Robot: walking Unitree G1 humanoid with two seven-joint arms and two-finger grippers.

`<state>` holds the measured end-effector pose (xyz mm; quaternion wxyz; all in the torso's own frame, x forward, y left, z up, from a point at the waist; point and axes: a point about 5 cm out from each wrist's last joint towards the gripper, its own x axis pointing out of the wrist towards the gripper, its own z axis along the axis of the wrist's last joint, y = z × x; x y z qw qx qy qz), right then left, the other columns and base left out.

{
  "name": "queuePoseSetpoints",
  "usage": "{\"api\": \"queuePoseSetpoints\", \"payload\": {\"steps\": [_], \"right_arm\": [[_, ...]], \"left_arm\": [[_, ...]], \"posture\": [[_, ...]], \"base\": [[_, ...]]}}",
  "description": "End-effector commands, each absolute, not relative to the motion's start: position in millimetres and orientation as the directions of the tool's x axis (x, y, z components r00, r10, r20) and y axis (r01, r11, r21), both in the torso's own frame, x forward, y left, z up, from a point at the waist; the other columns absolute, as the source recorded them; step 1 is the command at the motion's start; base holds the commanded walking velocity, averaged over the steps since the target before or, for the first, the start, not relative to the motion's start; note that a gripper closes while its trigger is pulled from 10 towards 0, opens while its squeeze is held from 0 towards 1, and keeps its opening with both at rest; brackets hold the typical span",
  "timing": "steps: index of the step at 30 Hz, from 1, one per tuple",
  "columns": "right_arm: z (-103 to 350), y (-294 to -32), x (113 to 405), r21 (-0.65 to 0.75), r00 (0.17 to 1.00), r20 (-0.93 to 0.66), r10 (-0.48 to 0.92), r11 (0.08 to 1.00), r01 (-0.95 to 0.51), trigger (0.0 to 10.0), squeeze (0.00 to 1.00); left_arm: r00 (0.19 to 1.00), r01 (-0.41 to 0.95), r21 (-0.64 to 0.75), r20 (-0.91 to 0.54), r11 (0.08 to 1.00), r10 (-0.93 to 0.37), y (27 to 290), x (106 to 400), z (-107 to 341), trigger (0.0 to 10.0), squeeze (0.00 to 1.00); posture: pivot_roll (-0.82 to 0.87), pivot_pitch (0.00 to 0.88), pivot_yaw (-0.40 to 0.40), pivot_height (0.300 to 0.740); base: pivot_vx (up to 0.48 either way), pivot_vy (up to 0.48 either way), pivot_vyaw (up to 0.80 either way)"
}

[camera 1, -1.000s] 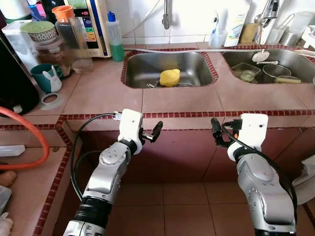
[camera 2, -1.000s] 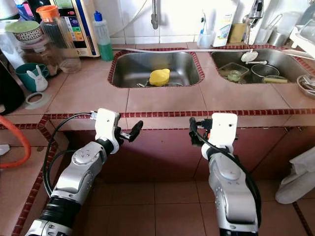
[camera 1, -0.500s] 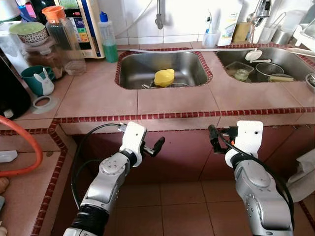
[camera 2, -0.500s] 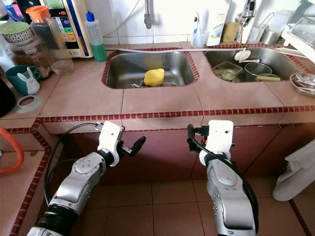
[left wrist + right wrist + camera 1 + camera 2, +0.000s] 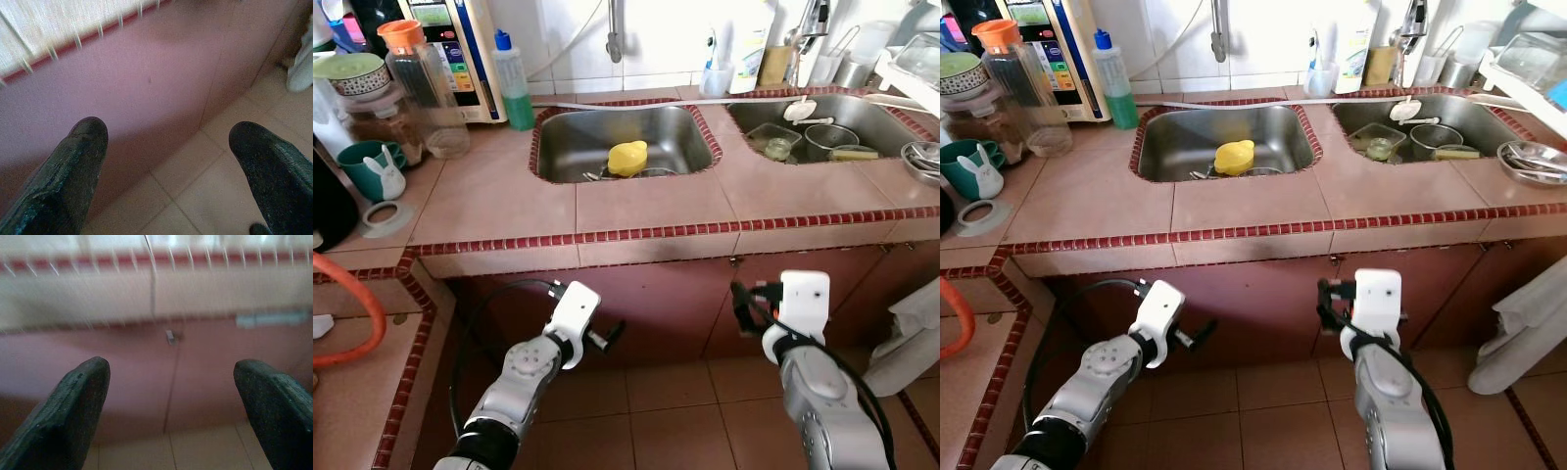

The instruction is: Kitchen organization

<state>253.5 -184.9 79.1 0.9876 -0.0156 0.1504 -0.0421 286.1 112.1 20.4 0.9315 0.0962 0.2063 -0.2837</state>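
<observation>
Along the tiled worktop (image 5: 499, 211) two steel sinks sit side by side. At twelve o'clock the near sink (image 5: 612, 142) holds a yellow sponge-like thing (image 5: 627, 158); at two o'clock the second sink (image 5: 822, 122) carries a clear container (image 5: 773, 140), a round strainer (image 5: 822, 137) and a white ladle (image 5: 800, 108). At ten o'clock stand a green soap bottle (image 5: 516, 88), a tall jar with an orange lid (image 5: 421, 88), a teal mug (image 5: 357, 168) with a white rabbit figure (image 5: 384, 178) and a roll of tape (image 5: 380, 215). An orange hose (image 5: 357, 304) curves past at nine o'clock. At three o'clock a plate of cutlery (image 5: 1528, 162) rests by the edge, and a white cloth (image 5: 911, 333) hangs lower down.

Both arms are low, below the worktop's front edge, facing the dark red cabinet front (image 5: 666, 304) over a tiled floor (image 5: 675, 421). The left gripper (image 5: 168, 161) is spread wide and holds nothing. The right gripper (image 5: 171, 401) is likewise spread wide and empty, pointing at the seam between two cabinet doors. The yellow thing lies well above and beyond both, roughly at twelve o'clock between them.
</observation>
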Motion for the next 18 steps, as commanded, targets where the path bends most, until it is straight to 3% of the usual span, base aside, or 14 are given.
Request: {"api": "queuePoseSetpoints", "payload": {"steps": [1, 8, 13, 18], "right_arm": [[65.7, -191.6, 249.2, -0.040, 0.932, -0.341, -0.122, 0.993, 0.115, 10.0, 0.00], [5.0, -210.0, 223.5, -0.003, 0.825, -0.540, -0.167, 0.980, 0.197, 10.0, 0.00], [-23.7, -218.2, 208.8, -0.006, 0.751, -0.632, -0.193, 0.970, 0.244, 10.0, 0.00], [-57.5, -223.9, 187.1, -0.044, 0.645, -0.736, -0.203, 0.966, 0.254, 10.0, 0.00]], "left_arm": [[0.734, 0.598, 0.105, -0.471, 0.795, -0.490, 113.6, 287.0, 16.1, 10.0, 0.00], [0.707, 0.602, 0.150, -0.557, 0.784, -0.436, 121.2, 282.6, -3.0, 10.0, 0.00], [0.704, 0.606, 0.162, -0.565, 0.779, -0.430, 119.2, 284.7, -4.5, 10.0, 0.00], [0.687, 0.620, 0.163, -0.585, 0.768, -0.431, 111.8, 285.7, -7.2, 10.0, 0.00]], "posture": [[0.06, 0.000, 0.049, 0.740], [0.06, 0.000, 0.045, 0.740], [0.05, 0.000, 0.045, 0.740], [0.05, 0.000, 0.043, 0.740]], "base": [[0.000, 0.000, -0.73], [0.000, 0.000, -0.69], [0.000, 0.000, 0.00], [0.000, 0.000, -0.75]]}}
